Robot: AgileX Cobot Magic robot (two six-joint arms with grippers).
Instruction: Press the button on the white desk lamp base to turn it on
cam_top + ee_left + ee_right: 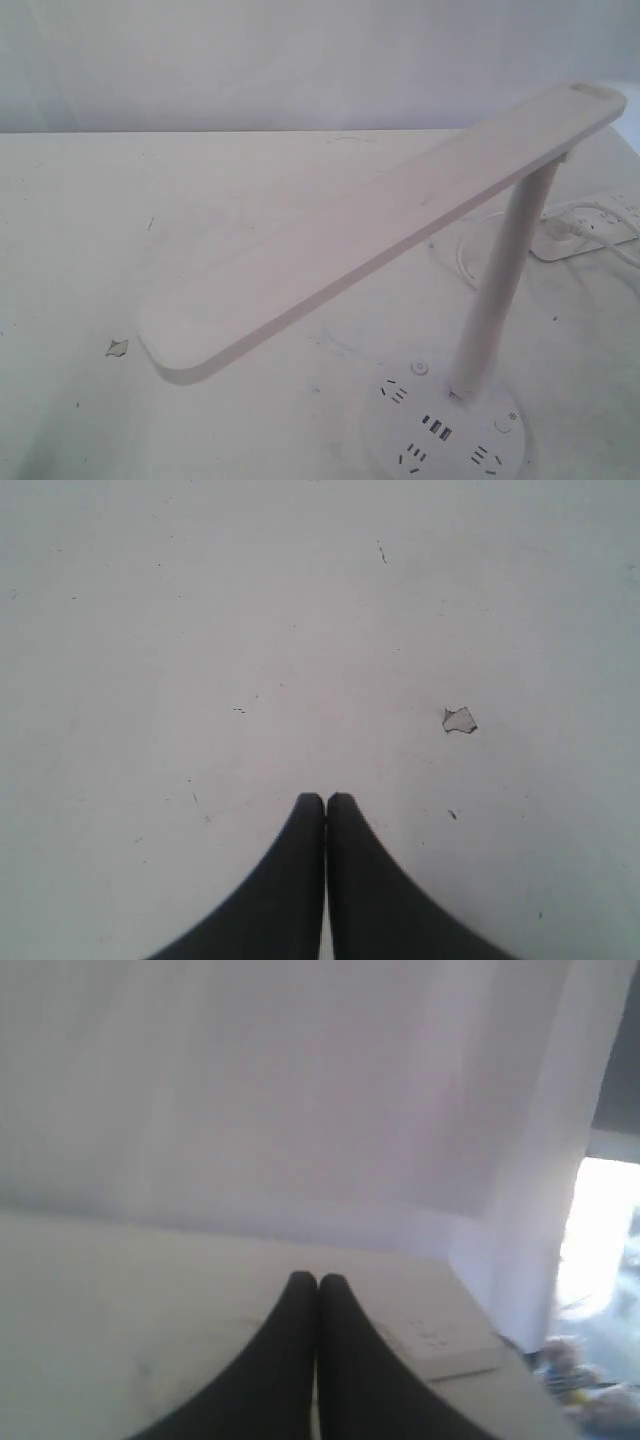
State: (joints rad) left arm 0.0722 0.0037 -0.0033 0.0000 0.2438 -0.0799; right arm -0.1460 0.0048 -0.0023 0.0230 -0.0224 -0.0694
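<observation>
Though cut off at the exterior view's lower right edge, the lamp base (pixel 458 442) shows as a flat white disc on the table (pixel 90 230), with socket holes, dark USB ports and two buttons (pixel 420 368). A slanted pole (pixel 495 290) carries the long flat head (pixel 370 230). The power strip (pixel 585 225) lies behind. The left tool (pixel 326 798) and right tool (pixel 318 1278) are both pressed together.

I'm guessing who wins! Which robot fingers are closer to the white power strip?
Right. The right fingers are high up and well short of the power strip; the left fingers hang over table, no strip in sight.
</observation>
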